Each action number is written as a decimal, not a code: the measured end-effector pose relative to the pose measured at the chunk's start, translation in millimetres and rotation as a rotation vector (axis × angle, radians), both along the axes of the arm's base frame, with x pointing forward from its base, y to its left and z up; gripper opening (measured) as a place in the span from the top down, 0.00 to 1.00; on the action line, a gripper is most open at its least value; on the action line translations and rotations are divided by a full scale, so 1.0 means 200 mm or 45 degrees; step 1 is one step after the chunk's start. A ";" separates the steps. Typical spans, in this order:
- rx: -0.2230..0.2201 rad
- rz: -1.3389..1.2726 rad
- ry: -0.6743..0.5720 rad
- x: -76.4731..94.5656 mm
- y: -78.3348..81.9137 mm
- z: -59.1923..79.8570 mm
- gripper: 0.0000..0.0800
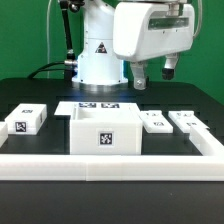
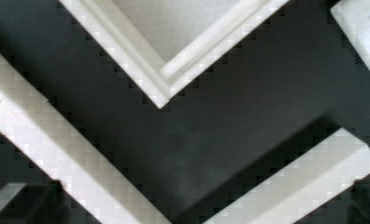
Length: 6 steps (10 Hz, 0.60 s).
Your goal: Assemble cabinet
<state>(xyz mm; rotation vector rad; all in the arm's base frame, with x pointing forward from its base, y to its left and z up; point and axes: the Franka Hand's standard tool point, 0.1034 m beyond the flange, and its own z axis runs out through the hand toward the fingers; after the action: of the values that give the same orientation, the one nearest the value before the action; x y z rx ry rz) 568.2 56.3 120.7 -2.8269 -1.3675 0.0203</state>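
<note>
The cabinet (image 1: pixel 103 131) is a big white open-topped box with a black-and-white tag on its front, standing mid-table. My gripper (image 1: pixel 152 73) hangs open and empty in the air to the exterior view's right of it, above bare table in front of two small white tagged parts (image 1: pixel 155 122) (image 1: pixel 186 120). A small white tagged block (image 1: pixel 25 121) lies at the exterior view's left. The wrist view looks down on a white open corner (image 2: pixel 164 70) on the black table; I cannot tell which part it belongs to. My fingertips do not show clearly there.
The marker board (image 1: pixel 97 104) lies flat just behind the cabinet. A white raised rail (image 1: pixel 110 166) runs along the table's front and up the exterior view's right side; its bands (image 2: pixel 49 135) cross the wrist view. The robot base (image 1: pixel 98 55) stands at the back.
</note>
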 end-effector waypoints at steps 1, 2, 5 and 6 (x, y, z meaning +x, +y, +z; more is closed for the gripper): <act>0.000 0.000 0.000 0.00 0.00 0.00 0.00; 0.000 0.000 0.000 0.00 0.00 0.00 0.00; 0.000 0.000 0.000 0.00 0.00 0.00 0.00; 0.000 0.000 0.000 0.00 0.00 0.00 0.00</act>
<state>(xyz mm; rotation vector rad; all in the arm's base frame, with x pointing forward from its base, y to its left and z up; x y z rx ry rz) 568.2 56.3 120.7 -2.8269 -1.3674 0.0203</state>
